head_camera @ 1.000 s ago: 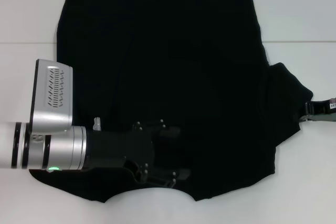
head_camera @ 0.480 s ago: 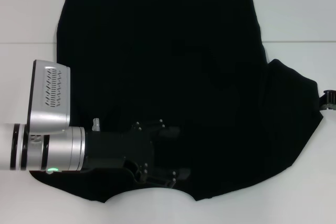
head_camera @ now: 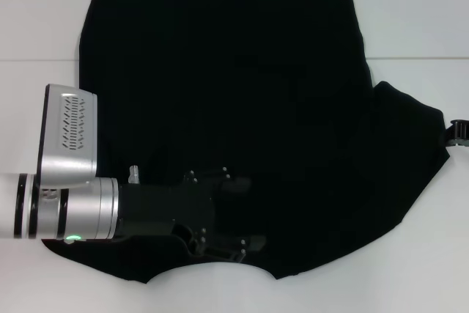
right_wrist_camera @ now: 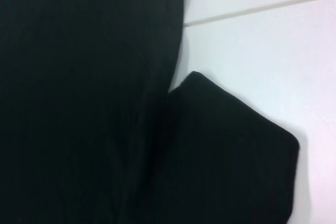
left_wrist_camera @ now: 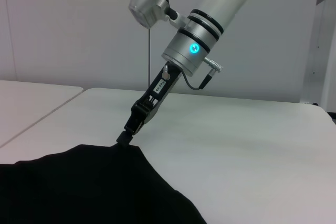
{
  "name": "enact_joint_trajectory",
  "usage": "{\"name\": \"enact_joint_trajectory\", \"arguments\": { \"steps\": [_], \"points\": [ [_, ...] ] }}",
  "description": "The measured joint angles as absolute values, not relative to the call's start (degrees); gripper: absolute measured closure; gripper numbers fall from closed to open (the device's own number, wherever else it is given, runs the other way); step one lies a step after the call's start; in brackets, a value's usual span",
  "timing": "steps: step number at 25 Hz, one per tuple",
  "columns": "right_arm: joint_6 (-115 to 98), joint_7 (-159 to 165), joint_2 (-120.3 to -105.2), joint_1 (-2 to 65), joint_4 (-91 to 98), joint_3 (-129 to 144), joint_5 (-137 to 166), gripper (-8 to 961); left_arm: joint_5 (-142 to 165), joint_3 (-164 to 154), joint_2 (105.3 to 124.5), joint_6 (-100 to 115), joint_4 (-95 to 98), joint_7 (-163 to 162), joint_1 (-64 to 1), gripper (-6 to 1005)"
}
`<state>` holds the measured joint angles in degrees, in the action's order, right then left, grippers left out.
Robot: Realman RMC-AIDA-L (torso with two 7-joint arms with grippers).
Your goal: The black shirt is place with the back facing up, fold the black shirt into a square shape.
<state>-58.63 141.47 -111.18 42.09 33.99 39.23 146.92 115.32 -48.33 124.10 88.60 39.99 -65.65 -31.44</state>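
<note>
The black shirt (head_camera: 234,86) lies spread flat on the white table, plain side up, filling most of the head view. My left gripper (head_camera: 238,212) hovers over the shirt's near middle part, open, with cloth under its fingers. The right sleeve (head_camera: 410,152) is stretched out to the right. My right gripper (head_camera: 458,134) is at the sleeve's outer tip, by the picture's right edge. In the left wrist view the right gripper (left_wrist_camera: 124,139) is pinched shut on that sleeve's tip, with the shirt (left_wrist_camera: 79,187) below it. The right wrist view shows the sleeve (right_wrist_camera: 231,156) flat beside the shirt's body (right_wrist_camera: 79,103).
The white table (head_camera: 418,20) shows bare on both sides of the shirt, with a seam line (head_camera: 37,61) running across it. My left arm's silver housing (head_camera: 69,141) overhangs the shirt's left edge. A pale wall stands behind the table (left_wrist_camera: 252,140).
The right gripper has drawn the sleeve outward to the right, from part way out to spread flat. The left arm has barely moved.
</note>
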Motion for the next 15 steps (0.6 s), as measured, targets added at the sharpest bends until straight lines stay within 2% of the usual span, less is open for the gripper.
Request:
{"name": "enact_joint_trajectory", "arguments": {
  "steps": [9, 11, 15],
  "points": [
    [-61.03, 137.64, -111.66, 42.51, 34.64, 39.67, 142.36, 954, 115.58, -48.26, 124.11, 88.59, 40.04, -66.53, -31.46, 86],
    [-61.93, 137.18, -112.23, 42.74, 35.67, 40.16, 142.10, 954, 115.56, -48.21, 124.10, 88.58, 40.04, -66.53, -31.46, 88],
    [-63.79, 136.71, -114.34, 43.39, 39.32, 42.18, 141.99, 954, 115.34, -48.16, 124.10, 88.40, 40.04, -66.58, -31.47, 92]
  ]
}}
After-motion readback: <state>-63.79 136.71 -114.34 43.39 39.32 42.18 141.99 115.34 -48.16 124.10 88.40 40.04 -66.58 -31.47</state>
